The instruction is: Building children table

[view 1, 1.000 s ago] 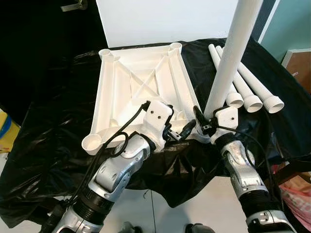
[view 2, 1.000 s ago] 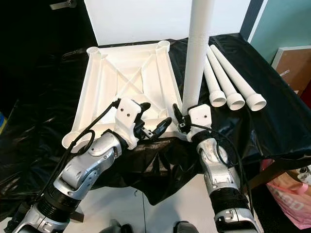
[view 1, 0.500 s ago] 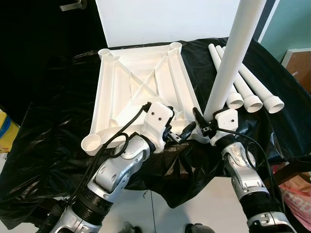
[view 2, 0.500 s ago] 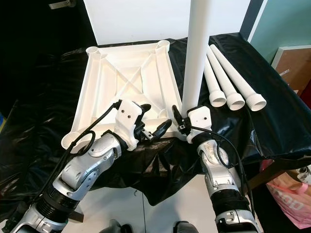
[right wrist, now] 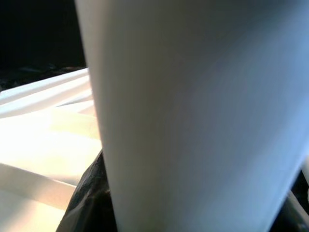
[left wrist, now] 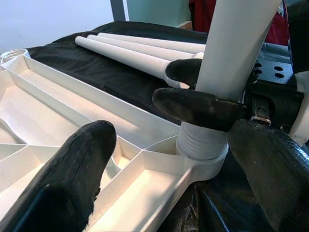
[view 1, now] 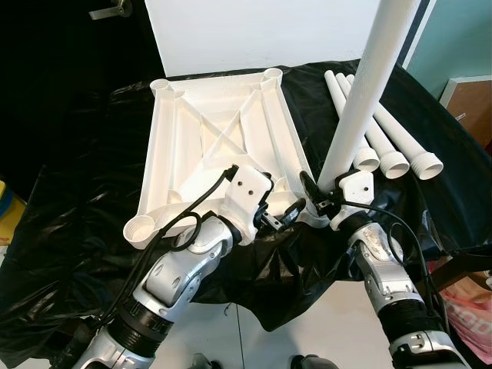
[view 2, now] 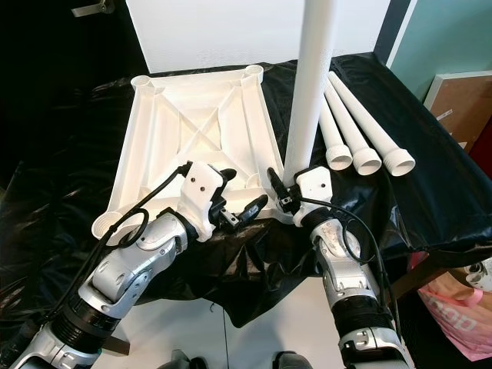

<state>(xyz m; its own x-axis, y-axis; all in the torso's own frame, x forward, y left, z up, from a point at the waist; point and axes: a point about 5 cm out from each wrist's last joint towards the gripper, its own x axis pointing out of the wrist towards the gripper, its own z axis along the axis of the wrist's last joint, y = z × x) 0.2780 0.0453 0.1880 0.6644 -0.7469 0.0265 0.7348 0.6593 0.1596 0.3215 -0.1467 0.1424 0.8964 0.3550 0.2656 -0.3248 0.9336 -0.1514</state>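
**One leg upright in a corner socket, three more waiting beside the tabletop**

One white tabletop [view 1: 223, 146] lies upside down on the black sheet [view 1: 84, 207], its ribbed underside facing up with a crossed brace in the middle. It has four round corner sockets: two at the far edge, one at the near left and one at the near right.

There are four white legs in all. One leg [view 2: 314, 84] stands upright, its threaded lower end seated in the near right socket [left wrist: 203, 157] of the tabletop. The other three legs [view 1: 384, 131] lie side by side on the sheet just to the right of the tabletop, their wider open ends pointing toward the robot.

The right gripper [view 1: 319, 192] is clamped around the upright leg low down, just above the socket; the left wrist view shows its black fingers [left wrist: 198, 106] pressed against either side of the tube. The left gripper [view 1: 283, 215] sits at the near edge of the tabletop, just left of the standing leg, with its two fingers spread wide and holding nothing.

The black sheet covers a table and hangs over the near edge in folds toward a pale floor [view 1: 307, 323]. Behind the tabletop a white board [view 1: 254, 34] stands against the back. The wall [view 1: 461, 38] to the right is teal, with a brown box [view 2: 461, 100] below it. A pink patterned bag [view 2: 461, 315] sits at the lower right.
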